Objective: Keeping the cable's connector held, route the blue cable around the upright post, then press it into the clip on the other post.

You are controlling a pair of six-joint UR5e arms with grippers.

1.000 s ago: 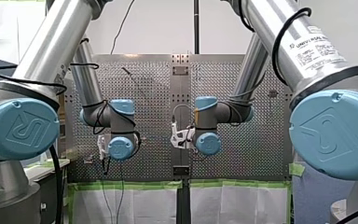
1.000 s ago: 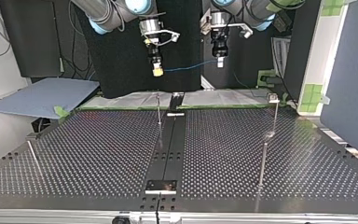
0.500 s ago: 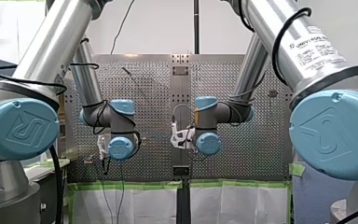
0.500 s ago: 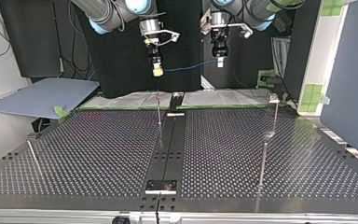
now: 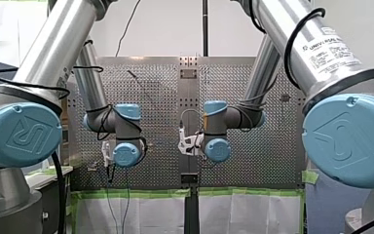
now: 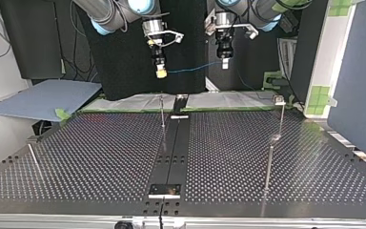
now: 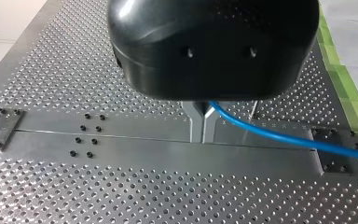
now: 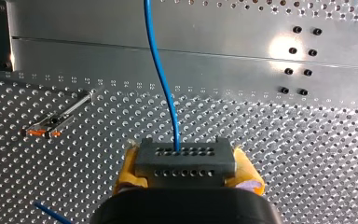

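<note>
In the top view my right gripper (image 6: 161,72), with yellow pads, hangs above the table's far edge, left of centre. My left gripper (image 6: 224,64) hangs to its right at about the same height. The blue cable (image 6: 193,68) spans the gap between them. In the right wrist view the yellow pads (image 8: 128,169) are shut on the dark grey connector (image 8: 184,162), and the blue cable (image 8: 160,70) runs straight ahead from it. In the left wrist view my metal fingers (image 7: 196,122) are shut on the blue cable (image 7: 279,136). A thin upright post (image 6: 162,112) stands below my right gripper.
A post with a clip head (image 6: 280,102) and a taller post (image 6: 269,161) stand at the top view's right; a leaning post (image 6: 35,162) is at its left. A post with an orange-marked head (image 8: 56,122) shows beside the right gripper. A central rail (image 6: 174,148) splits the perforated table.
</note>
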